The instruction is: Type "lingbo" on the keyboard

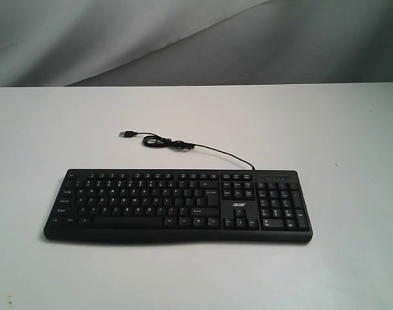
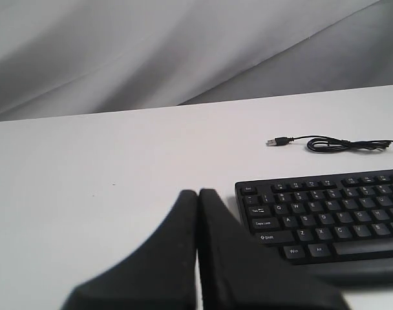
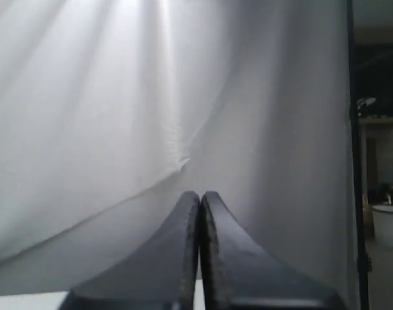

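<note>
Starting at the left, we find the left pincer (image 2: pixel 198 194) clenched, its two black fingers pressed flat together with nothing between them. It hangs over the bare bench (image 2: pixel 86 194) just off the Esc, Tab and Caps Lock end of the keyboard (image 2: pixel 326 213).

In the exterior view the keyboard (image 1: pixel 177 205) lies flat at the middle of the bench, its long axis running left to right. The letter block is on the left, the number pad on the right, and the space bar along the near edge. Its thin cable (image 1: pixel 183 146) leaves the far edge near the number pad and coils back to a loose plug (image 1: pixel 126 134).

On the right, the right pincer (image 3: pixel 200 194) is clenched on nothing too, but it is aimed up at the pale cloth backdrop (image 3: pixel 119 97), so its camera shows no keys.

We judge the left arm better placed, though "l" should sit in the right half of the letter block, a reach across. Neither arm shows in the exterior view, so we cannot tell how far each stands from the keys, and the legends there are too small to read.
</note>
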Controlling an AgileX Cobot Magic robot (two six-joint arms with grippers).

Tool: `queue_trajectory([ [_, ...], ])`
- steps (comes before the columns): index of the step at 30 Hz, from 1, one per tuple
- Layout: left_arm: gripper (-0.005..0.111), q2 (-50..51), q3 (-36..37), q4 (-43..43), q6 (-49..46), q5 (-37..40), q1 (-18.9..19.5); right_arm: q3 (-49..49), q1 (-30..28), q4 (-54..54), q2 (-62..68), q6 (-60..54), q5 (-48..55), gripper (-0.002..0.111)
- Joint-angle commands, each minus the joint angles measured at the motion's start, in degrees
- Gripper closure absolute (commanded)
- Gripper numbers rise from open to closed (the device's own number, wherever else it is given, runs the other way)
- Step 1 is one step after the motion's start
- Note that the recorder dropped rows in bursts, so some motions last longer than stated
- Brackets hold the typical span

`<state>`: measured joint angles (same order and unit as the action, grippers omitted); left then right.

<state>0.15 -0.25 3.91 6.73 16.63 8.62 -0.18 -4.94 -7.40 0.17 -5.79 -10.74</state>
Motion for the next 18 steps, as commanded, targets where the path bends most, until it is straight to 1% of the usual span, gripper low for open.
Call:
queue_trajectory([
  [1,0.106,-0.1,0.2,-0.5,0.2,-0.3,0.1,0.2,-0.3,-0.3,-0.2,0.2,-6.5,0.108],
  [6,0.106,-0.1,0.2,-0.5,0.2,-0.3,0.1,0.2,-0.3,-0.3,-0.2,0.1,-14.0,0.108],
  [8,0.106,-0.1,0.2,-0.5,0.2,-0.3,0.1,0.2,-0.3,-0.6,-0.2,0.1,-15.0,0.108],
  [12,0.106,-0.1,0.2,-0.5,0.2,-0.3,0.1,-2.8,-0.3,-0.8,-0.2,0.2,-8.1,0.108],
  [16,0.106,-0.1,0.2,-0.5,0.2,-0.3,0.1,-10.8,-0.3,-0.8,-0.1,-0.1,3.0,0.108],
  [18,0.106,-0.1,0.2,-0.5,0.2,-0.3,0.1,-16.0,-0.3,-0.7,2.5,-0.1,9.5,0.108],
])
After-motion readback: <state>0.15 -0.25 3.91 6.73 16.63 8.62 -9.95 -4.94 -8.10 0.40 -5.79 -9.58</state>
